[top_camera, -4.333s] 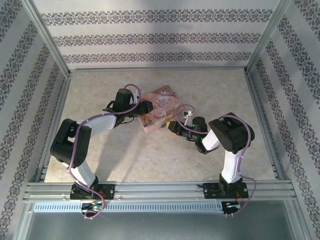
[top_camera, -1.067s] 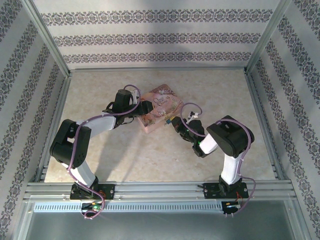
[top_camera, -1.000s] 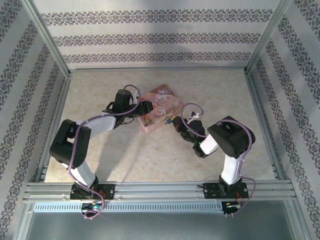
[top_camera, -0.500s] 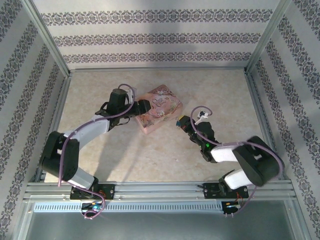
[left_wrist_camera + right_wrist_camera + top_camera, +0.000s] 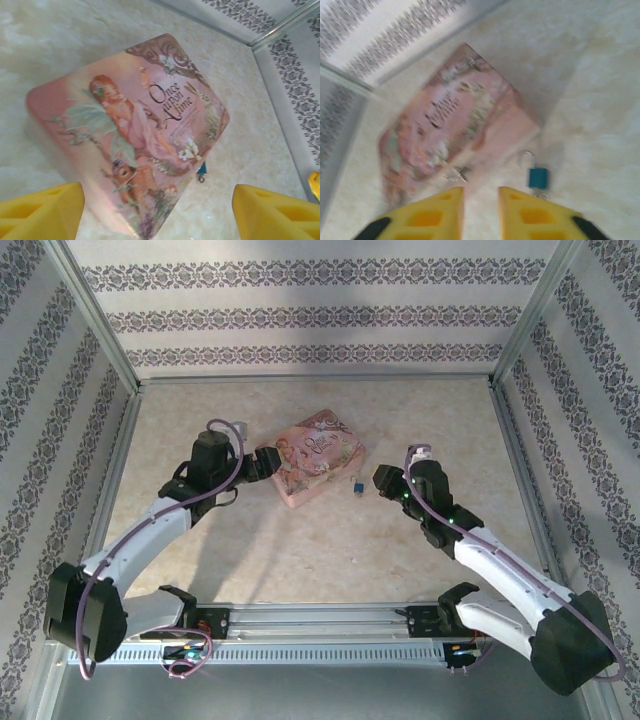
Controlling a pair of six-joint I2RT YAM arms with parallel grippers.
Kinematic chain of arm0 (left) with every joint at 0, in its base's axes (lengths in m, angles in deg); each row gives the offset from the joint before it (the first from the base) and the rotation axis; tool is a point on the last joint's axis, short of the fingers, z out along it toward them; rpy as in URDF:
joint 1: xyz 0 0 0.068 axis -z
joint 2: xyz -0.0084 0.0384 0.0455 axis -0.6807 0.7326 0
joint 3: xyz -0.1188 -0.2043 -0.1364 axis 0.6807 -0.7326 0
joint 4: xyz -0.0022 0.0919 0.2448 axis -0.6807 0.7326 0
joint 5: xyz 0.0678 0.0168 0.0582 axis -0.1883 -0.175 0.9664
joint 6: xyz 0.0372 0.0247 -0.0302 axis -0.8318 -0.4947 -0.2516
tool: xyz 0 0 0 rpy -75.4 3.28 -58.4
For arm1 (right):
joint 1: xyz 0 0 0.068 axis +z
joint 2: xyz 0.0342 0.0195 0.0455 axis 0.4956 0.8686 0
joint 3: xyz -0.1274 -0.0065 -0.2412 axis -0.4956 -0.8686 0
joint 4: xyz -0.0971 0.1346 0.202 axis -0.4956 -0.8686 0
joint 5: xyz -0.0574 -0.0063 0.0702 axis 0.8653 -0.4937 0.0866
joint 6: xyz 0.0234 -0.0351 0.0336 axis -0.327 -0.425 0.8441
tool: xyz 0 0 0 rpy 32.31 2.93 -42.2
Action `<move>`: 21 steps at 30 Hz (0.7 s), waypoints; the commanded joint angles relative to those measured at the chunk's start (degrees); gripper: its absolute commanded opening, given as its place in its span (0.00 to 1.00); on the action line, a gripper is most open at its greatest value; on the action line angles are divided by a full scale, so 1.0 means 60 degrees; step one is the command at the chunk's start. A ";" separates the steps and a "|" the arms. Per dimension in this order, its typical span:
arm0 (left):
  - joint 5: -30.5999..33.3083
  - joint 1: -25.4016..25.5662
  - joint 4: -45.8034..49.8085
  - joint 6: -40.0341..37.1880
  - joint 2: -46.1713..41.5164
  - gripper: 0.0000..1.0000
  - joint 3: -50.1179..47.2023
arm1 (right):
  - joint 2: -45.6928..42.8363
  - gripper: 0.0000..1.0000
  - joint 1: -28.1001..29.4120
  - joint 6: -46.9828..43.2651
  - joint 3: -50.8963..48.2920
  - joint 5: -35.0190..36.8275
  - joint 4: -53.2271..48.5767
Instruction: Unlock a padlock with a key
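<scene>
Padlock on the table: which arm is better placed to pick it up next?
Right, probably. The padlock lies just ahead of the right fingers with bare table between. From the left fingers it sits beyond the pink tin.

1. Left arm (image 5: 150, 530) and right arm (image 5: 510, 570): white link shells, black rounded joint housings.
2. Purple cable (image 5: 215, 475) runs along each arm and stands off the links in loose arcs.
3. Wrist sections are black. There's a small white plug (image 5: 420, 452) where the cable enters the right wrist.
4. Left base (image 5: 190, 625) and right base (image 5: 445, 620): black brackets bolted to the rail, with tiny green/orange lights just below.
5. Left gripper (image 5: 157, 220): fingers (image 5: 40, 210) bright yellow and blocky, with triangular recesses.
6. Right gripper (image 5: 481, 210): fingers (image 5: 440, 212) have the same yellow and the same triangular recesses, with black parts at the outer lower corners.
</scene>
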 commanded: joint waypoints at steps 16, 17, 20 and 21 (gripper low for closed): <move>0.1701 -0.0524 0.1540 -0.0649 -0.2271 0.87 -0.1206 | 0.5277 0.55 0.1281 -0.1848 0.3354 0.1430 -0.3199; 0.1699 -0.0527 0.1555 -0.0643 -0.2290 0.87 -0.1221 | 0.5515 0.55 0.1292 -0.1805 0.3429 0.1489 -0.3151; 0.1675 -0.0551 0.1570 -0.0616 -0.2320 0.87 -0.1236 | 0.6117 0.55 0.1292 -0.1722 0.3626 0.1656 -0.3017; 0.1668 -0.0563 0.1584 -0.0613 -0.2326 0.87 -0.1249 | 0.6268 0.55 0.1289 -0.1717 0.3687 0.1674 -0.2949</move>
